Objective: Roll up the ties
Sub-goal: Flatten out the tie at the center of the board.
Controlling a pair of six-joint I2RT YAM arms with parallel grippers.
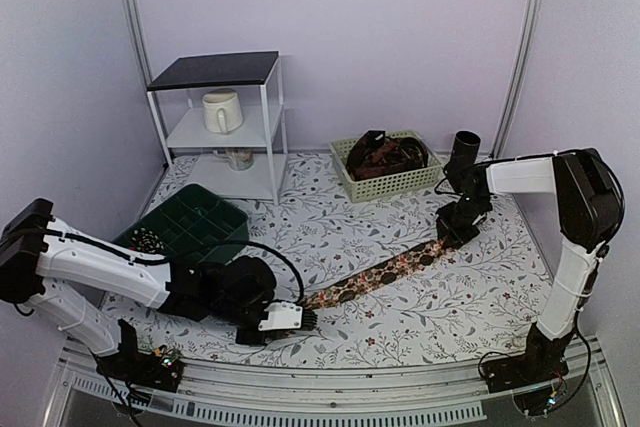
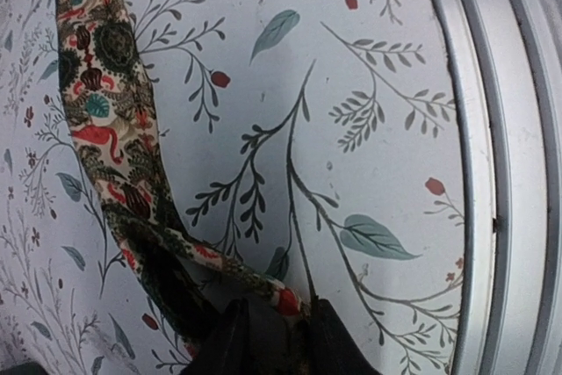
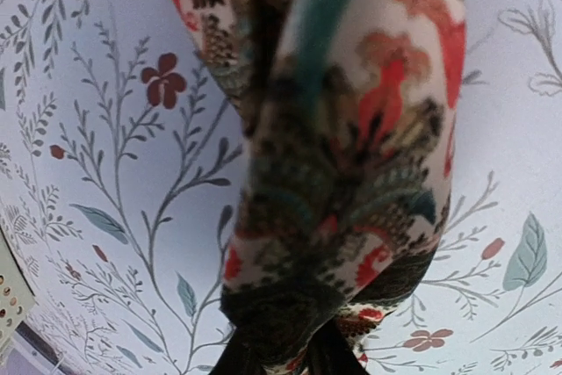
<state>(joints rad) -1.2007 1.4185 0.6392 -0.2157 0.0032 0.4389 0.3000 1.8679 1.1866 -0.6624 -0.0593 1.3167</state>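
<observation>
The left gripper [image 1: 303, 318] and right gripper [image 1: 456, 232] each pinch one end of a patterned tie [image 1: 378, 274] stretched diagonally across the lower centre.

lab booth, plain walls [image 1: 400, 27], metal frame [image 1: 131, 17]

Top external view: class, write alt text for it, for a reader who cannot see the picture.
A patterned tie lies stretched diagonally across a floral table, the left gripper at its near end and the right gripper at its far end. Behind stand a basket of more ties, a green tray and a white shelf holding a mug.
</observation>
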